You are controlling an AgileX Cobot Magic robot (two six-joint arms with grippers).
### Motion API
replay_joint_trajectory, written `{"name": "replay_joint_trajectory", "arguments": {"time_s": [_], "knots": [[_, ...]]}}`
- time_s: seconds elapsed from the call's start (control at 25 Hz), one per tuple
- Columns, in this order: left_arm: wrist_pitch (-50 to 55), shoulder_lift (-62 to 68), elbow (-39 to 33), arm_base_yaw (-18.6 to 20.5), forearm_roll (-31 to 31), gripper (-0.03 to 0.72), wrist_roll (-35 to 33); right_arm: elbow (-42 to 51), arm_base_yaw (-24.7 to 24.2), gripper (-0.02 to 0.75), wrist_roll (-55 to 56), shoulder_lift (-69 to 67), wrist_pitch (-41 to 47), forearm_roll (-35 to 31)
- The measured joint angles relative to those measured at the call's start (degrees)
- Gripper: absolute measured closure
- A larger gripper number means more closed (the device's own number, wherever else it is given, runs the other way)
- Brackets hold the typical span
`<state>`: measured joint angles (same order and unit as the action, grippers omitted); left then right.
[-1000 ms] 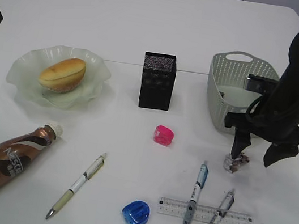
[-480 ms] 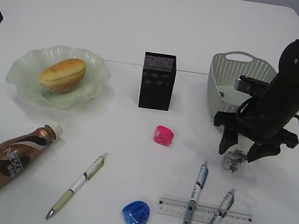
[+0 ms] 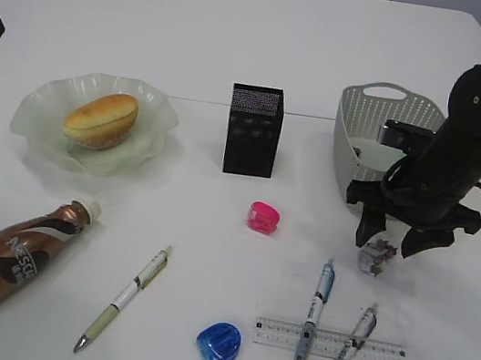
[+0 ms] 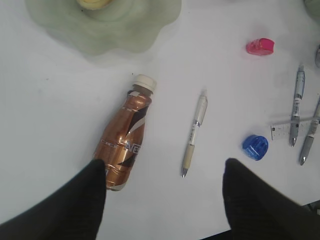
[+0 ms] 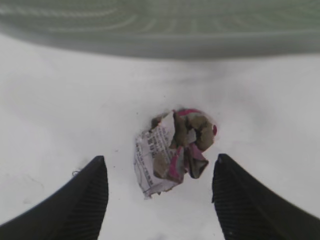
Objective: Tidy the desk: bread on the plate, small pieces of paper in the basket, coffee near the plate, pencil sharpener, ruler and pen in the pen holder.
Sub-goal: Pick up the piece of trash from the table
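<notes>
A crumpled piece of paper [image 3: 375,257] lies on the desk in front of the basket [image 3: 362,117]. My right gripper [image 3: 392,241] hangs open just above it, a finger on each side, not touching. In the right wrist view the paper [image 5: 175,150] sits between the tips of the gripper [image 5: 160,166]. The bread [image 3: 100,118] rests on the plate [image 3: 155,110]. The coffee [image 3: 15,255] lies on its side. My left gripper [image 4: 165,170] is open and empty above the desk, its left finger over the base of the coffee [image 4: 125,145].
The pen holder [image 3: 253,130] stands mid-desk. In front lie a pink sharpener [image 3: 263,216], a blue sharpener [image 3: 219,344], a white pen [image 3: 125,297], and two pens [image 3: 314,313] across the ruler [image 3: 396,356]. The basket wall [image 5: 160,30] rises just beyond the paper.
My right gripper has shifted left and lowered a little. The paper still lies on the desk between the fingers. The left arm has not moved.
</notes>
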<state>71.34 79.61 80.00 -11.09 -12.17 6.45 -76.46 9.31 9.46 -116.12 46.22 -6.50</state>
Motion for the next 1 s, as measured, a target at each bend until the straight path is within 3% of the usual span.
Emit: {"name": "replay_joint_trajectory", "arguments": {"time_s": [1.0], "knots": [[0.00, 0.00, 0.00, 0.00, 0.00, 0.160, 0.00, 0.00, 0.00, 0.262, -0.04, -2.26, -0.12, -0.38]]}}
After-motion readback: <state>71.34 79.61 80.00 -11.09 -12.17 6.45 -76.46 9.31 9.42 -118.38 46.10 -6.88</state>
